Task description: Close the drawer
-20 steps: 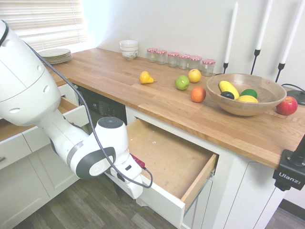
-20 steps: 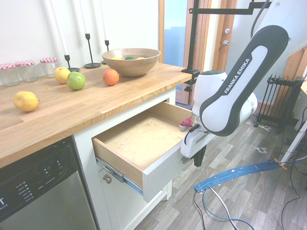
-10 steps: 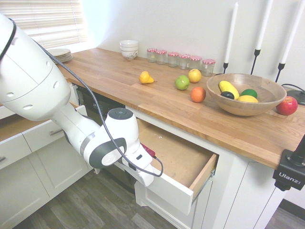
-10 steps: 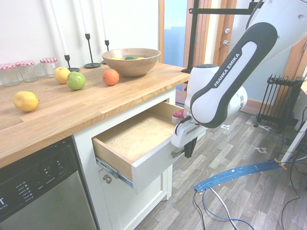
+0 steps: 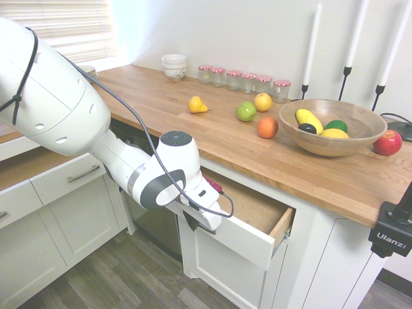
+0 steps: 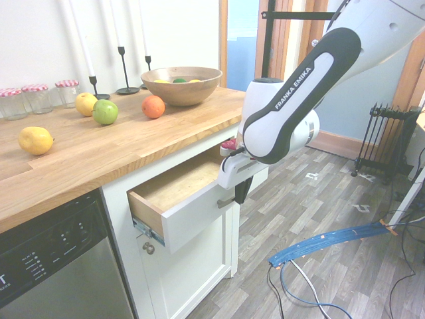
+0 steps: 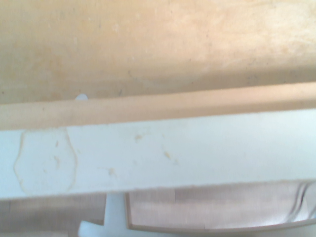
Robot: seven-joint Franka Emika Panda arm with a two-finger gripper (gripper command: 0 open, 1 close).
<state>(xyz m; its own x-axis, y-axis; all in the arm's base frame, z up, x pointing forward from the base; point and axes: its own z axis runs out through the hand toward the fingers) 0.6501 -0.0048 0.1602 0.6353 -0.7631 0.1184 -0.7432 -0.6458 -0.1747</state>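
The drawer point(image 5: 248, 237) under the wooden worktop stands partly open, its white front point(image 6: 192, 216) a short way out from the cabinet and a strip of plywood bottom point(image 6: 189, 183) showing. My gripper point(image 6: 240, 191) is shut, its dark fingers pointing down against the outer face of the drawer front, next to the silver bar handle point(image 6: 226, 201). From the other side, the gripper point(image 5: 192, 223) sits towards the front's right end. The wrist view shows the top edge of the white front point(image 7: 173, 148) with the plywood bottom point(image 7: 148, 44) beyond it.
The worktop point(image 5: 161, 96) carries a wooden fruit bowl point(image 5: 331, 125), loose fruit point(image 5: 267, 127), jars point(image 5: 244, 78), stacked bowls point(image 5: 174, 65) and candle holders. A dishwasher point(image 6: 53, 266) stands beside the drawer's cabinet. The neighbouring cabinet point(image 5: 64, 177) is to the left of the arm.
The arm has pushed the drawer inward over the last second; it went from wide open to only partly open. The gripper stayed shut against the front.
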